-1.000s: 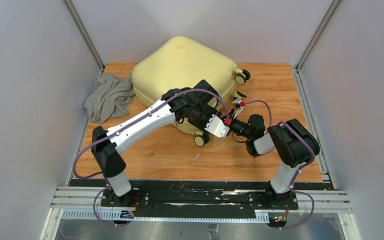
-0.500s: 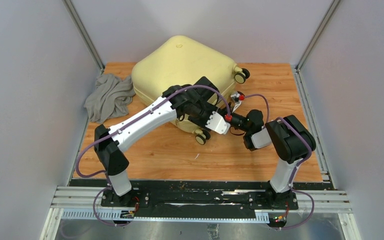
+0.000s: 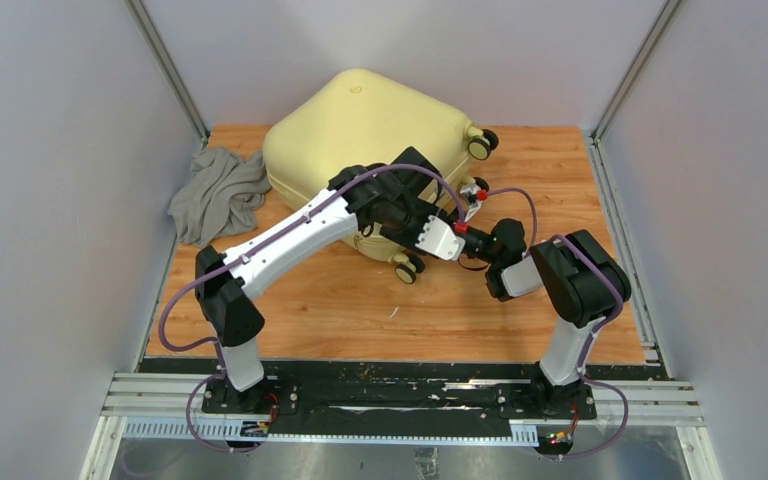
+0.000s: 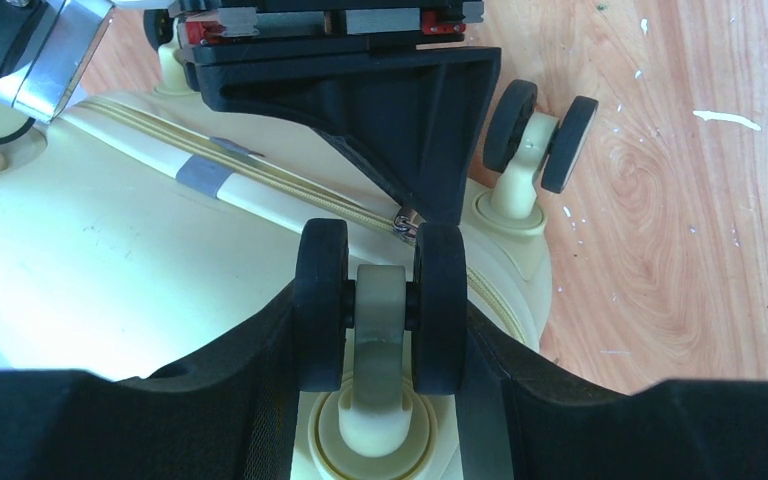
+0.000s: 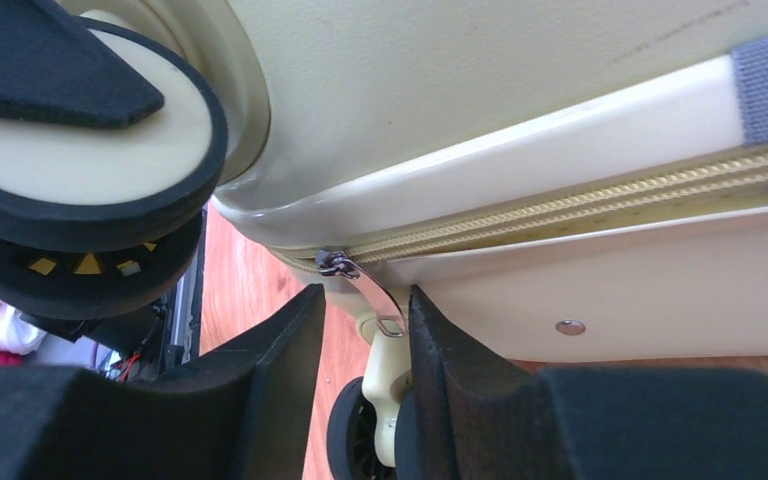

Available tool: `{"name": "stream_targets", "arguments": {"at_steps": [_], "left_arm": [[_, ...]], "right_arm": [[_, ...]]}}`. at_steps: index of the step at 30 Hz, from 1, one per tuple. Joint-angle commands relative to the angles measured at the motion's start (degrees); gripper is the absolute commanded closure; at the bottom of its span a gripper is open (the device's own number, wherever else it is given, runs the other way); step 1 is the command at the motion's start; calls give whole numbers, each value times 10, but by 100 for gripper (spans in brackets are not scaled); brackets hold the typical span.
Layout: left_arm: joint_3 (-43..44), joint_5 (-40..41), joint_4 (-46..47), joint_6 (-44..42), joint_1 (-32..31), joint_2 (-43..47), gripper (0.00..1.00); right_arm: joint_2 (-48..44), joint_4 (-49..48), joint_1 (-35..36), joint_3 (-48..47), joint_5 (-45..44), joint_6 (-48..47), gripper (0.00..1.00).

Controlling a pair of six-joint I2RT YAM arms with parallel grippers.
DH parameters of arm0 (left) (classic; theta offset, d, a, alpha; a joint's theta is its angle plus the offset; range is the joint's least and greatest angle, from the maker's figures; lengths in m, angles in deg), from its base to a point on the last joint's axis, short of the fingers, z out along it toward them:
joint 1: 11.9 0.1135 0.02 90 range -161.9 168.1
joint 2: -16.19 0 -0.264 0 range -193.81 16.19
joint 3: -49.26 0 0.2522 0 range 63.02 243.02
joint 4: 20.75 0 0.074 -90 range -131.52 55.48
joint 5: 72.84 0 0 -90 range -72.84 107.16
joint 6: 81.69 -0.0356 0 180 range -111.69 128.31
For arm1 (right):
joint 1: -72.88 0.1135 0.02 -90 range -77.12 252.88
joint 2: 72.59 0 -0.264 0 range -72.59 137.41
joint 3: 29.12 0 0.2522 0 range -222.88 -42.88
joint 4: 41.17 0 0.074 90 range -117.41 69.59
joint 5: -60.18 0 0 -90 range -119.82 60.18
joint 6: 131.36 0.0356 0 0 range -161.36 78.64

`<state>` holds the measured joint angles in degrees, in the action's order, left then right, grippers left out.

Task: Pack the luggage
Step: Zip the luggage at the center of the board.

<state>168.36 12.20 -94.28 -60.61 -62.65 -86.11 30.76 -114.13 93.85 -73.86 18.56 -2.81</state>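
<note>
Toward the far edge of the light-brown wooden surface [image 3: 360, 310], left of its middle, lies the large pale-yellow hard-shell suitcase [image 3: 360, 130], closed and flat on its side. Its wheeled end is turned toward the right edge and the near side. A crumpled grey cloth [image 3: 218, 195] sits just beside it, by the left edge.

Both arms reach to the suitcase's near right corner. The left fingers [image 4: 260, 360] are closed on a black-and-cream twin caster wheel [image 4: 380, 300] of the suitcase, one finger against each outer face; the right wrist view shows a black finger lying flat on the wheel's cream disc. A second twin wheel [image 4: 540, 140] stands just beyond it, over bare wood.

The right fingers [image 5: 290, 340] are set narrow, just under the suitcase's yellow zip line [image 5: 610, 205]. The small metal zip pull [image 5: 365, 290] hangs in the gap between them. Its lower end is at or almost at one finger, while wood shows between it and the other, so the fingers are not clamped on it.

A grey patch [image 4: 205, 178] crosses the zip band. A small round mark [image 3: 357, 92] sits on the upper shell, too small to read, and a faint scuff mark shows on the shell in the right wrist view.
</note>
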Motion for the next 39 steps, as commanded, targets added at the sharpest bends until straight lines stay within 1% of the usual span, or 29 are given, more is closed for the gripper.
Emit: {"name": "stream_targets", "arguments": {"at_steps": [1, 3, 5, 7, 17, 24, 30, 34, 39], "left_arm": [[60, 21, 91, 11, 8, 32, 100], [61, 21, 91, 12, 8, 32, 100], [64, 22, 91, 12, 8, 31, 100], [70, 23, 91, 14, 9, 29, 100], [79, 38, 92, 21, 8, 20, 100], [149, 47, 91, 114, 9, -25, 100], [191, 49, 93, 185, 10, -61, 100], [196, 68, 113, 218, 13, -75, 100], [196, 71, 130, 232, 13, -81, 100]], "right_arm": [[-3, -47, 11, -8, -32, -5, 65], [-7, -46, 11, -5, -49, -6, 75], [-15, -47, 10, 0, -59, -12, 89], [-24, -47, 11, 3, -62, -13, 99], [-62, -36, 13, 52, -89, -26, 100], [-83, -32, 34, 82, -126, -53, 100], [-130, -24, 42, 110, -146, -84, 100], [-170, 15, 49, 129, -149, -110, 100], [-208, 71, 65, 143, -155, -143, 100]]}}
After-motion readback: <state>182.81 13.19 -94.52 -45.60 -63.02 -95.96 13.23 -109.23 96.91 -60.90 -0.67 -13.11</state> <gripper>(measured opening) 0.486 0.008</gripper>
